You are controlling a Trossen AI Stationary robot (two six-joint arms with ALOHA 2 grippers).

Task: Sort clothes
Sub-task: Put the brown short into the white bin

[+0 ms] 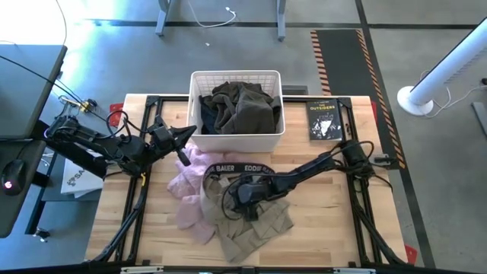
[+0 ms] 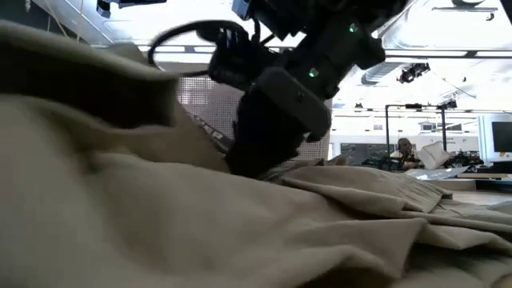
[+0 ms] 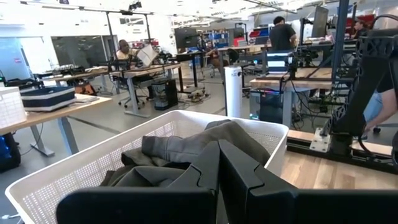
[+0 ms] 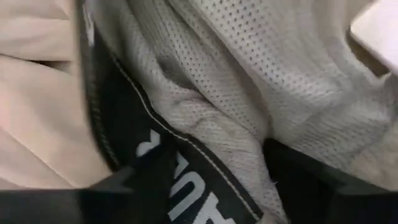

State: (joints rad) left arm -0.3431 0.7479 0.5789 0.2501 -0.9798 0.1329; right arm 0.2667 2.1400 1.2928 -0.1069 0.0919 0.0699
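Khaki trousers (image 1: 262,221) with a black white-lettered waistband (image 1: 236,167) lie crumpled on the table's near middle. A pale pink garment (image 1: 189,194) lies against their left side. An olive-brown garment (image 1: 243,106) lies in the white basket (image 1: 236,74). I cannot make out a black garment, but a navy one lies under the olive-brown garment's left side. My right gripper (image 1: 247,194) is open and down on the trousers just near of the waistband. My left gripper (image 1: 183,144) is shut and empty, held above the table at the basket's near left corner and pointing at the basket (image 3: 186,115). My right gripper comes at the trousers from above, slanting from the table's right. Its two fingers (image 4: 149,180) stand apart, with the black waistband (image 4: 186,186) and the mesh lining (image 4: 236,137) between them. The tips touch the cloth. The trousers lie slack on the table.
A small black book (image 1: 325,119) lies to the right of the basket at the far right. The dark arm frames run along both table sides. The khaki cloth (image 2: 240,232) fills the low view's foreground. People sit at desks in the room beyond.
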